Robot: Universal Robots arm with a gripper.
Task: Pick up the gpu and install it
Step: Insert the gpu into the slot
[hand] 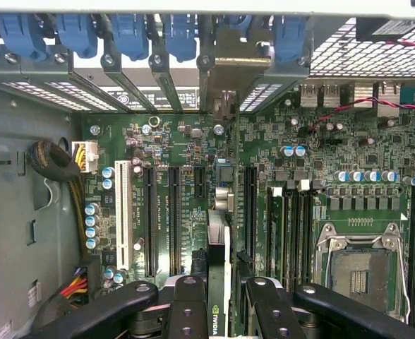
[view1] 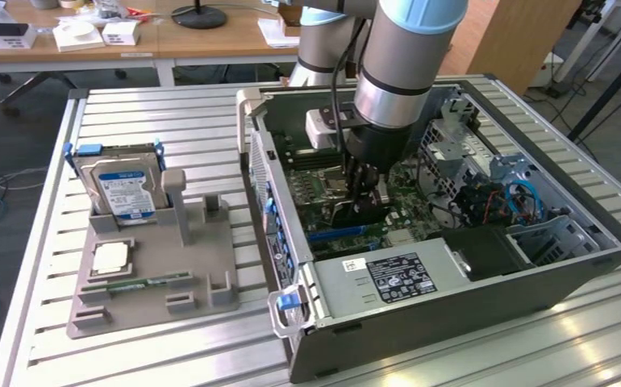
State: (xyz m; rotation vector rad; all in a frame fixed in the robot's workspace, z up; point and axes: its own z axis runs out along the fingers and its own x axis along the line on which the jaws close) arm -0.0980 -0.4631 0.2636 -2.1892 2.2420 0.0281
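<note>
Step in hand: installing. You have the gpu edge-on inside the open computer case, low over the motherboard, among the long expansion slots.

Its silver bracket points at the rear slot covers. You cannot tell whether the card's edge is in a slot.

Judgement: seating calls for the edge square over its slot and a straight push, no tilt.

Gripper: mostly closed, fingers clamped on the card's two faces.

Bright, even room light. Glare patches on ribbed silver aluminium counter. Open grey computer case interior in shade. Green motherboard evenly lit; black end effector dark.
</note>
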